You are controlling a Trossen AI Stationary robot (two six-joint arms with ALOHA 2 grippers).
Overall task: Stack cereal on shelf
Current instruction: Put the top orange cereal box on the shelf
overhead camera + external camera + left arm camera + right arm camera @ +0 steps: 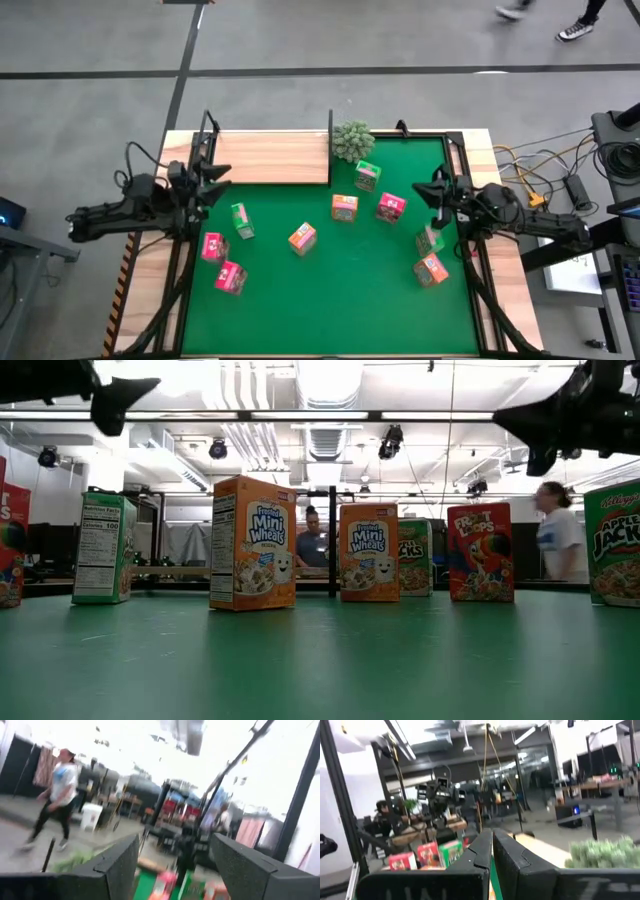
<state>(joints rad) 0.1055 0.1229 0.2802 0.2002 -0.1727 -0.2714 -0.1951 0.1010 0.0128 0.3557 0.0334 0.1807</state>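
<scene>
The large green mat (330,290) fills the middle of the high view. The flat light wood shelf board with thin black uprights (270,158) lies at its upper left, with the long axis going left to right, and nothing stands on it yet. The small printed cardboard cereal boxes are spread on the mat: an orange one (302,238) at centre, a pink-red one (390,207) to the right of centre, a green one (241,221) left of centre. They stand upright and turned different ways. They look light, stiff but easy to crush, and a little smooth, so a gentle hold across two flat opposite faces seems best. The left gripper (213,182) stands part open beside the shelf, holding nothing. The right gripper (437,187) is closed on nothing at the right edge
</scene>
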